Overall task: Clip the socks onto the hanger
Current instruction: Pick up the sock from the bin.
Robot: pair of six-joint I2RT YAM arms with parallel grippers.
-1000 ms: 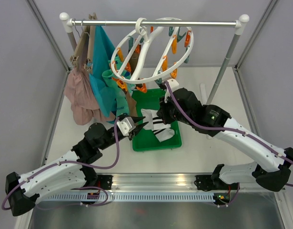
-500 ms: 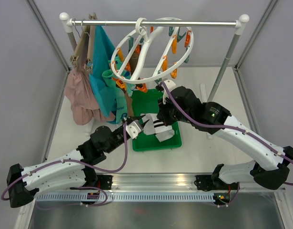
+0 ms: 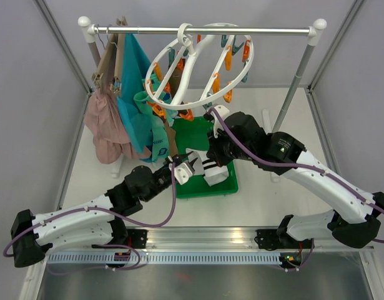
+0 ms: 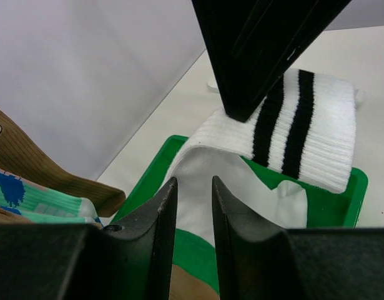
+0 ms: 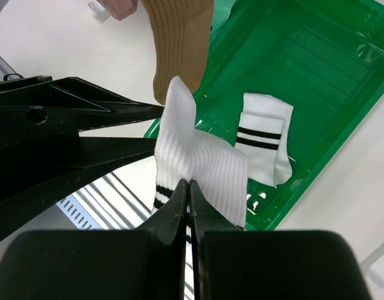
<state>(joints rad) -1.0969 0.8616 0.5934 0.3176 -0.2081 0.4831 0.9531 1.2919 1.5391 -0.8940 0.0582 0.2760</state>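
Striped white sock hangs above the near-left part of the green tray, off the tray floor. It is not on the ring hanger.

Right gripper is clamped tight on this sock. Its fingers meet on the ribbed cuff, just beside the two black stripes, and the fabric folds up into a peak on the tray's left side.

Left gripper is at the tray's near-left edge, pointed at the same sock. Its fingers are parted by a narrow gap and white fabric shows through the gap. Whether the pads touch the cloth I cannot tell.

Second striped white sock lies flat on the tray floor, near the middle.

Brown sock dangles over the tray's far-left corner. A mint-teal patterned sock sits just beside it, further left of the tray.

The hanger hangs tilted from the metal rail, above the tray's far edge, with orange and teal pegs around the rim.

Teal garment and pink-beige garment hang from the same rail, well to the tray's left.
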